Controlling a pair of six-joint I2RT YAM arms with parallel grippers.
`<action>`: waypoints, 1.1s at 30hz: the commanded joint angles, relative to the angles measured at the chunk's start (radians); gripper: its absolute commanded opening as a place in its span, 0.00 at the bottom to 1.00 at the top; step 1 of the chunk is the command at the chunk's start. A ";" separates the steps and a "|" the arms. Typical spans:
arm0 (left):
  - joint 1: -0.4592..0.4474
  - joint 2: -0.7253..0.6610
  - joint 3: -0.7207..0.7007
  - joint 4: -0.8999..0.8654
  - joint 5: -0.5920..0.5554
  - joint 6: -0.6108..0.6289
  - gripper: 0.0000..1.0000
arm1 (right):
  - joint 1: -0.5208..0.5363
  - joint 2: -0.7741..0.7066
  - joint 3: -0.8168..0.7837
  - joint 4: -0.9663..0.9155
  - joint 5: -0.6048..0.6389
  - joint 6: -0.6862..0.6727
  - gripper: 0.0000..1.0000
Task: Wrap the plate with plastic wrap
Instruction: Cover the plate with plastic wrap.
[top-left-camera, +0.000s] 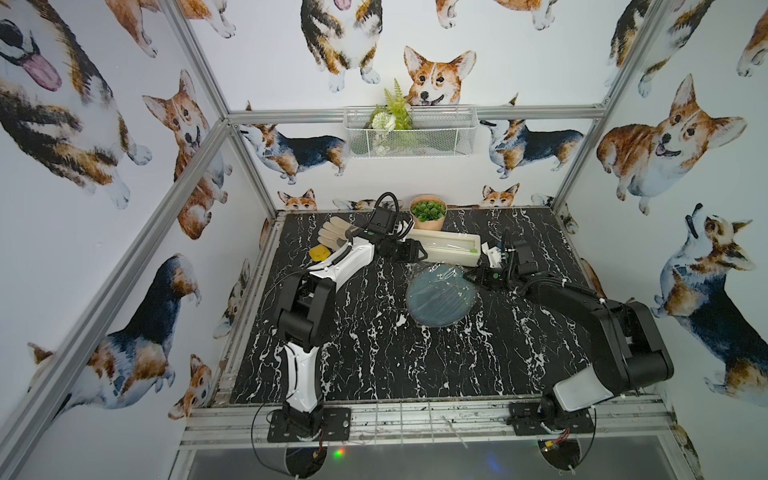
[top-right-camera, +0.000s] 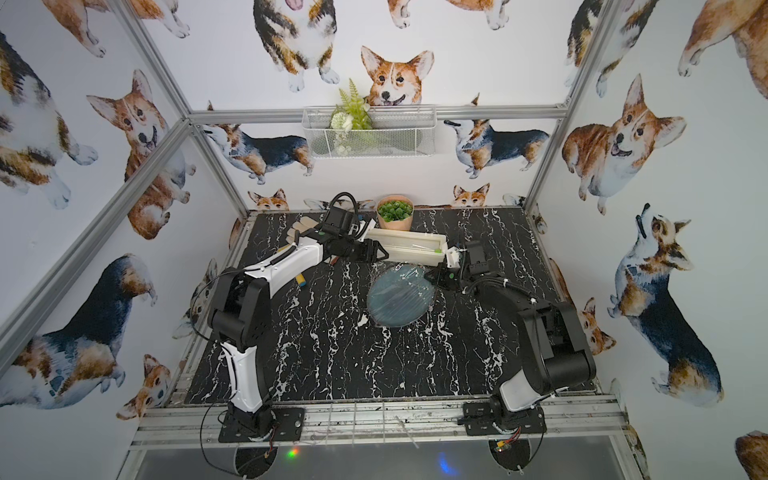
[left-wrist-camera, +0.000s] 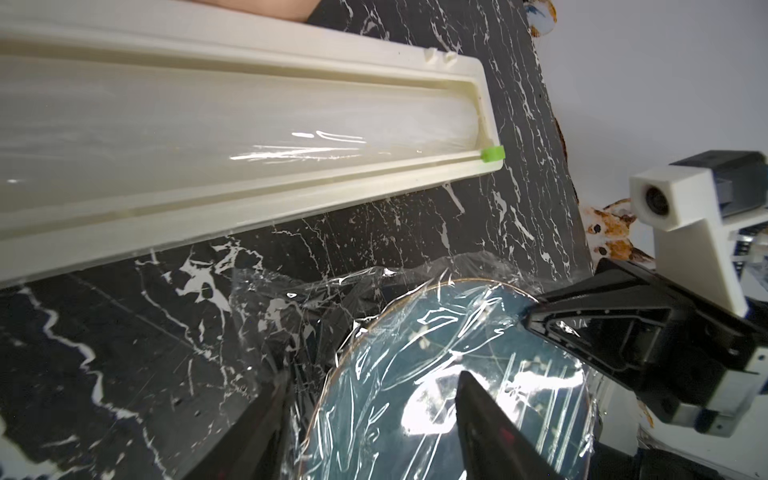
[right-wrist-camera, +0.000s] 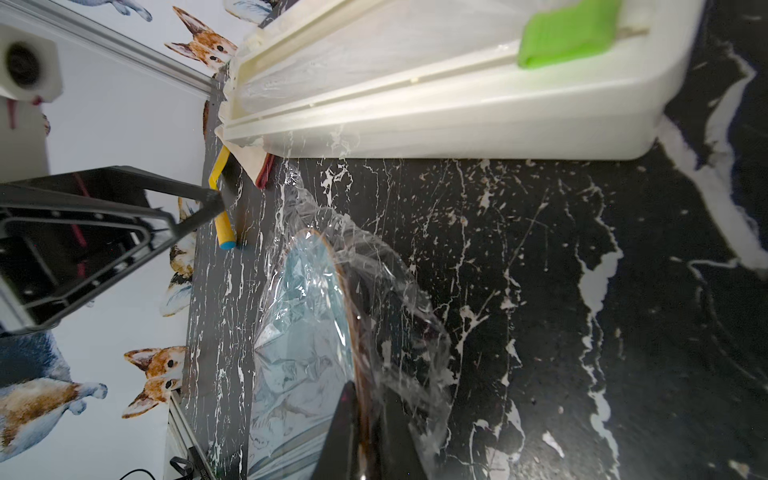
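The plate (top-left-camera: 440, 297) was tilted over the black marble-patterned table (top-left-camera: 374, 353). Plastic wrap (left-wrist-camera: 324, 291) was drawn over its whole top. The film was glossy and crinkled, and a loose bunch of it spilled past the plate's far-left rim onto the table. Just behind the plate, and apart from it, lay the cream-white dispenser box (top-left-camera: 449, 245). Its length ran crosswise, with its green slider (top-left-camera: 473, 250) at the end toward the plate's right side. Whether the film was still joined to the roll in the box could not be told.

The right gripper (right-wrist-camera: 365, 388) met the plate at its far-right edge. In the right wrist view its jaws were pressed together on the brownish rim with film caught between them, one above the glaze and one beneath. The left gripper (left-wrist-camera: 374, 372) hovered over the plate's far-left edge, between the plate and the box. Its jaws were spread apart and held nothing; one stood over the film-strewn table and one over the covered glaze.

Far to the plate's rear left lay a beige work glove (top-left-camera: 332, 235), partly hidden by the left arm. A yellow stick (right-wrist-camera: 225, 232) with a blue end lay on the table to the plate's left. Behind the plate, past the box, stood a plant pot (top-left-camera: 428, 214) with green leaves.
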 joint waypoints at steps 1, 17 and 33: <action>0.001 0.048 0.031 -0.013 0.094 0.025 0.62 | -0.001 -0.014 0.016 0.101 -0.073 0.025 0.00; -0.013 0.115 -0.029 0.105 0.162 -0.059 0.55 | 0.012 0.016 0.033 0.117 -0.080 0.037 0.00; -0.013 0.116 -0.116 0.238 0.235 -0.162 0.43 | 0.023 0.091 0.045 0.180 -0.075 0.062 0.00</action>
